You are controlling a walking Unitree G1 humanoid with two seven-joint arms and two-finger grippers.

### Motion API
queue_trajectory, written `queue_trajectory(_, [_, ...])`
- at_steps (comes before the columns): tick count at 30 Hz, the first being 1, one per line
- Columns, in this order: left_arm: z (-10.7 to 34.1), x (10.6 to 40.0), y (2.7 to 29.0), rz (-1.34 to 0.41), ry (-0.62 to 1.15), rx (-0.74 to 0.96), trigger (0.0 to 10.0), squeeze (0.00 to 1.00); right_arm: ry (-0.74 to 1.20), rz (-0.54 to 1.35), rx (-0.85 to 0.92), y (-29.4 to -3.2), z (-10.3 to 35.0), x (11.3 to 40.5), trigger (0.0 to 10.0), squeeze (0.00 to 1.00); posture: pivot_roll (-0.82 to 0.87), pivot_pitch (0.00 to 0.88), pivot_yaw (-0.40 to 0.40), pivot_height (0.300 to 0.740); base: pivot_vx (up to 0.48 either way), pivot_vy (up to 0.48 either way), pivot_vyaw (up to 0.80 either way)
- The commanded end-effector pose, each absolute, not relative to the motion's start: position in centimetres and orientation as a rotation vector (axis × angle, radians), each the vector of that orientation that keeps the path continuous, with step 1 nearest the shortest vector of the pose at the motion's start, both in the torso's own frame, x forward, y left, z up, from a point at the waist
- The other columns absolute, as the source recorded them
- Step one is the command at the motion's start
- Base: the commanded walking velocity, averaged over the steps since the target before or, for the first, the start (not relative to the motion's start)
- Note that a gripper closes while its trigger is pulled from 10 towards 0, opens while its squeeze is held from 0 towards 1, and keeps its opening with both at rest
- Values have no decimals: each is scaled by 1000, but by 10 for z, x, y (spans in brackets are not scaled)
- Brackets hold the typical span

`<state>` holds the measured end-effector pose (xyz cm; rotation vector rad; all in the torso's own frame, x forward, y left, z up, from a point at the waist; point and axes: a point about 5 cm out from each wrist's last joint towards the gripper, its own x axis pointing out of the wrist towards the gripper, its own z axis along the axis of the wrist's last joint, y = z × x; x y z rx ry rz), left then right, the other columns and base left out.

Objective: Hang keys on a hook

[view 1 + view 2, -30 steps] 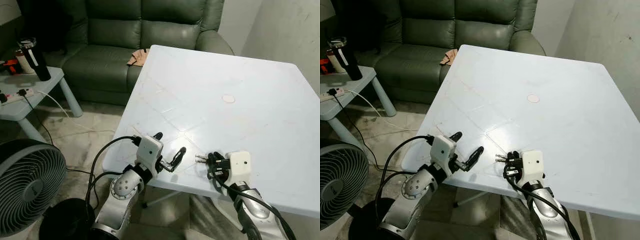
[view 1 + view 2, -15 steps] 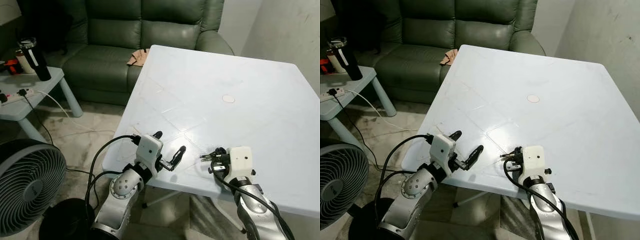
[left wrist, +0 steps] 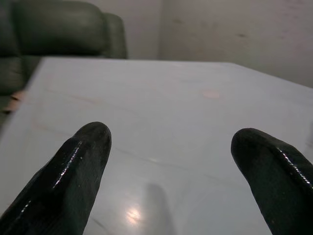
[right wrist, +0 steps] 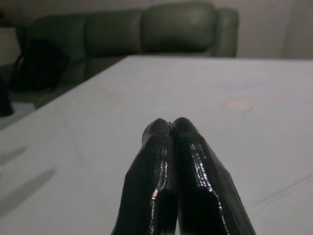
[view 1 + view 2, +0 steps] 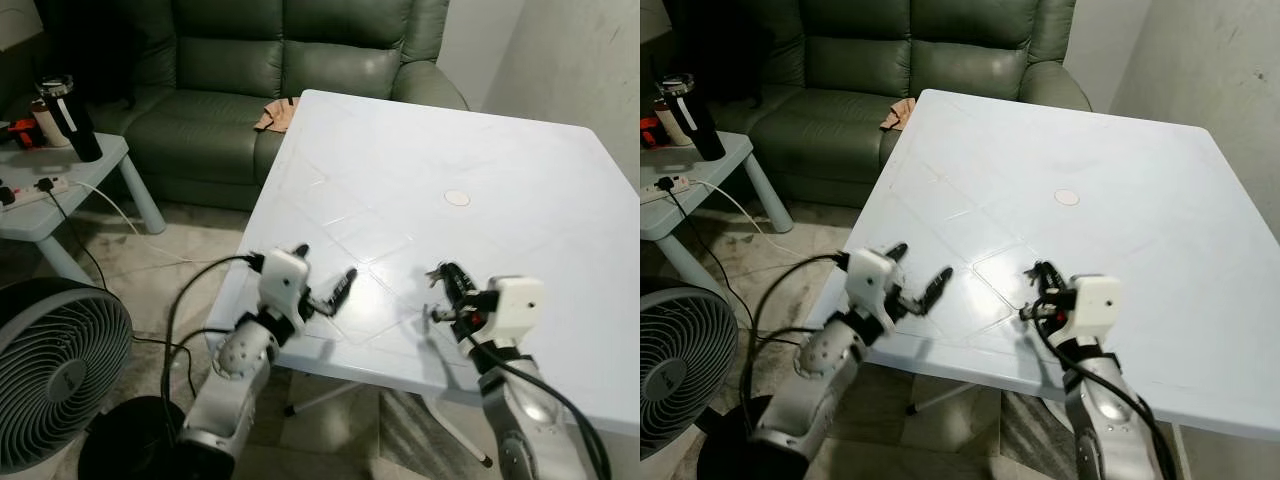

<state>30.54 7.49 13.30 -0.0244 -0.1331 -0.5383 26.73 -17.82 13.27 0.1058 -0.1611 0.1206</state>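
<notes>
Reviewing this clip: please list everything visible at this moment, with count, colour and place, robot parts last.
table: one, white, in front of the robot, by the wall
round mark: one, pale, on the table toward its far side
keys: one small dark bunch, at the right gripper's fingertips above the table's near edge
sofa: one, dark green, beyond the table
cloth: one, tan, on the sofa seat
side table: one, light blue, far left
tumbler: one, black, on the side table
power strip: one, white, on the side table
fan: one, grey, on the floor at left
left gripper: fingers apart, over the table's near edge
right gripper: fingers together on the keys
</notes>
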Motion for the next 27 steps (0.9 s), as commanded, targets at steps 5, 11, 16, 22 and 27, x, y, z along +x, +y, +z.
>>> queue_trajectory(5, [140, 325, 104, -400, -135, 10, 10000, 0, -279, 39, 55, -193, 164, 272, 10000, 0, 21, 84, -26, 740, 0, 0, 0])
queue_trajectory(11, [150, 339, 132, -261, -139, -37, 10000, 0, -248, -43, 23, -203, 160, 277, 10000, 0, 24, 72, -24, 740, 0, 0, 0])
queue_trajectory(16, [149, 345, 137, -198, -112, -72, 10000, 0, -217, -51, 24, -201, 158, 280, 10000, 0, 21, 60, -19, 740, 0, 0, 0])
queue_trajectory(22, [149, 347, 136, -196, -112, -93, 10000, 0, -203, -60, 13, -201, 157, 281, 10000, 0, 17, 52, -17, 740, 0, 0, -719])
queue_trajectory(27, [152, 352, 138, -182, -114, -92, 10000, 0, -198, -69, 3, -201, 155, 281, 10000, 0, 14, 47, -16, 740, 0, 0, -751])
